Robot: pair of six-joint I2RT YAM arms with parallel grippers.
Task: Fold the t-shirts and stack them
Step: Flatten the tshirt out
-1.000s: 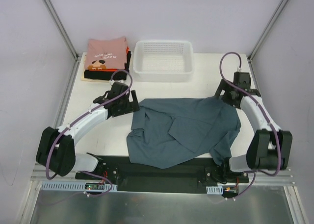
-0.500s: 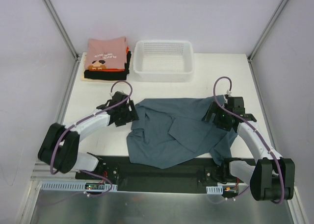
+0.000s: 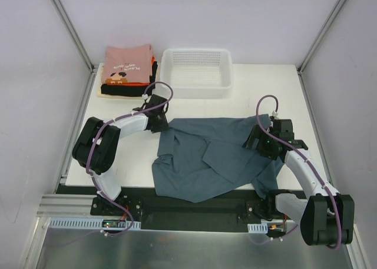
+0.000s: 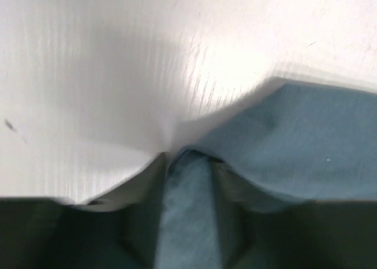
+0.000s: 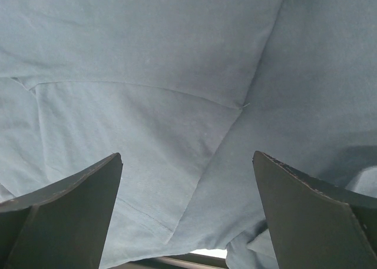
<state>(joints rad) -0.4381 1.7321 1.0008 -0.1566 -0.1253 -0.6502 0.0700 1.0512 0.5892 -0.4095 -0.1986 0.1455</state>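
A slate blue-grey t-shirt (image 3: 215, 157) lies crumpled and spread across the middle of the table. My left gripper (image 3: 160, 123) is at its far-left corner, and in the left wrist view its jaws (image 4: 187, 158) pinch a raised fold of the blue cloth (image 4: 188, 210). My right gripper (image 3: 260, 144) hovers over the shirt's right side. In the right wrist view it stands wide open (image 5: 187, 155), with only flat blue cloth (image 5: 165, 104) below it. A stack of folded t-shirts (image 3: 126, 66), pink printed on top, sits at the far left.
A white plastic mesh basket (image 3: 197, 93) stands at the back centre, just beyond the left gripper and next to the folded stack. Bare white table (image 3: 259, 98) shows around the shirt. The black base rail (image 3: 188, 205) runs along the near edge.
My left arm has swung toward the far side, bringing its gripper to the shirt's far-left corner, where the jaws closed on a fold. My right gripper came down over the shirt's right side, still open.
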